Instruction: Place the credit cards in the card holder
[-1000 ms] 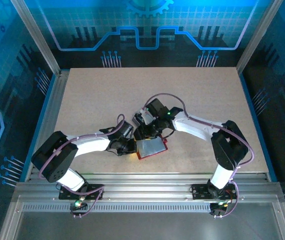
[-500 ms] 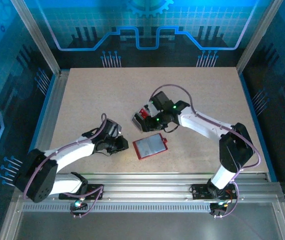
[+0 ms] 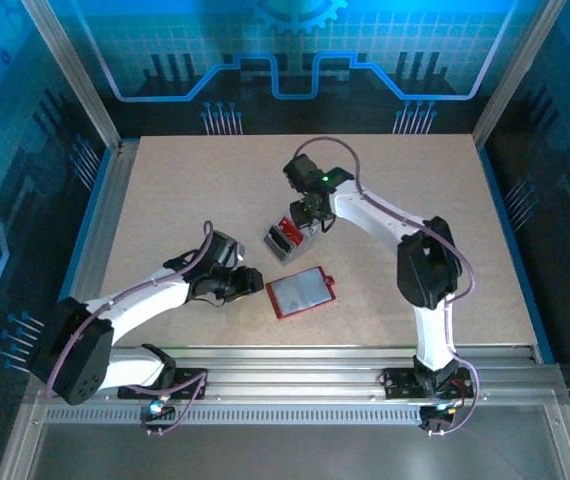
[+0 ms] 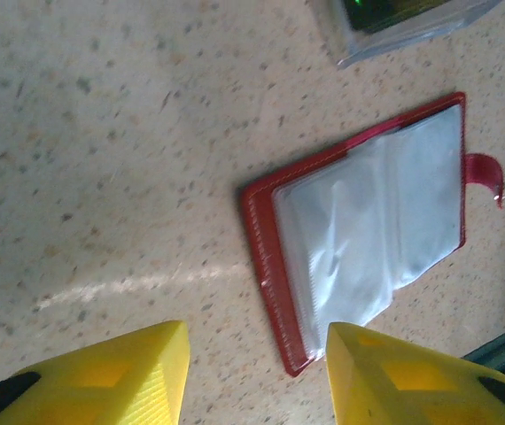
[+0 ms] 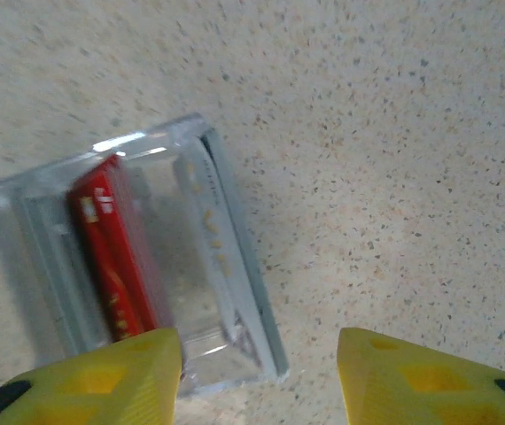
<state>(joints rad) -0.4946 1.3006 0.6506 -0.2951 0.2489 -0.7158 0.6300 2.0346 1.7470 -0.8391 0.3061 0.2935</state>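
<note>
The card holder (image 3: 301,292) lies open on the table, a red wallet with its clear sleeves facing up and its tab at the right. My left gripper (image 3: 254,283) is just left of it. In the left wrist view the left gripper (image 4: 257,347) stands open, the card holder (image 4: 368,230) ahead with one corner beside the right finger. My right gripper (image 3: 308,218) hovers open over a clear tray (image 3: 285,238). Seen from the right wrist, a red credit card (image 5: 111,257) and a pale credit card (image 5: 212,228) stand on edge in the tray (image 5: 248,292), ahead of the right gripper (image 5: 260,350).
Bare speckled tabletop surrounds the two things. A metal rail (image 3: 295,355) runs along the near edge, and frame posts stand at the table's sides. A corner of the clear tray (image 4: 394,22) reaches into the top of the left wrist view.
My left gripper has let go of the card holder, opened, and backed off to the left. My right arm has drawn away from the holder toward the far side, over the tray.
</note>
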